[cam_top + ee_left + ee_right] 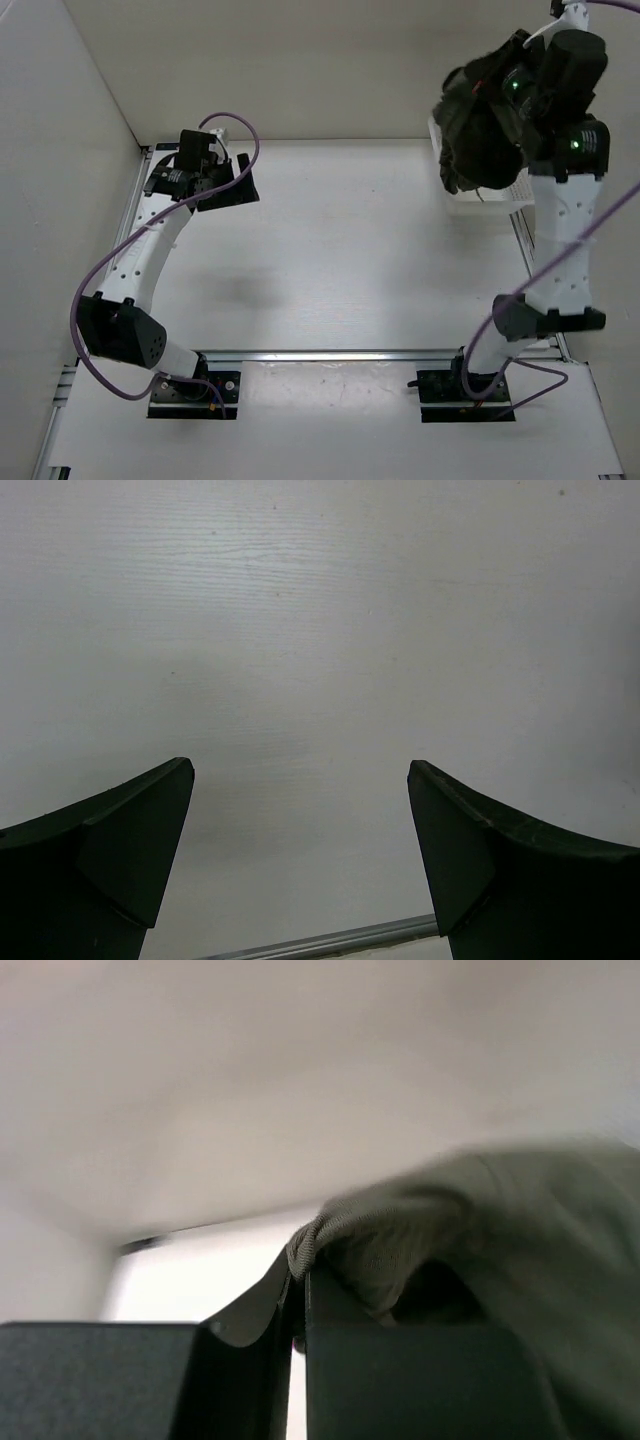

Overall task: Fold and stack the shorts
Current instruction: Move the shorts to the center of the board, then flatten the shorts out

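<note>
Right gripper (299,1285) pinches shorts (478,140) aloft; left gripper (300,772) gapes over white table (350,250).

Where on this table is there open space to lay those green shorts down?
The widest bare patch is the middle of the table, bordered by the left arm, the right arm and the metal rail in front. The far right corner is crowded: the white basket sits there, with the shorts dangling over it from the right arm's shut jaws.
</note>
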Robot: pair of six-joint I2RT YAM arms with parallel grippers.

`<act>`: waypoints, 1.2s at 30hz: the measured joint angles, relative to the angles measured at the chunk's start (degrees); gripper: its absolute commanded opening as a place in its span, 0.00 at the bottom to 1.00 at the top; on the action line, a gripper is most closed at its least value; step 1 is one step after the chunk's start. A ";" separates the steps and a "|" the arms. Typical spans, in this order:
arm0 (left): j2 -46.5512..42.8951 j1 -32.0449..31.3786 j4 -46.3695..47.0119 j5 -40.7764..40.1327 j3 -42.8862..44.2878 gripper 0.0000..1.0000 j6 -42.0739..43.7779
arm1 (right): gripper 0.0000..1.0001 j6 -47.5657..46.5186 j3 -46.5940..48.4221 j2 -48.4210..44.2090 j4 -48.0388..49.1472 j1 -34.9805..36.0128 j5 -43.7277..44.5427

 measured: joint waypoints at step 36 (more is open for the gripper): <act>-3.13 -9.49 2.75 9.25 -35.28 0.98 -18.64 | 0.98 1.53 -74.10 -10.23 4.85 41.62 -1.97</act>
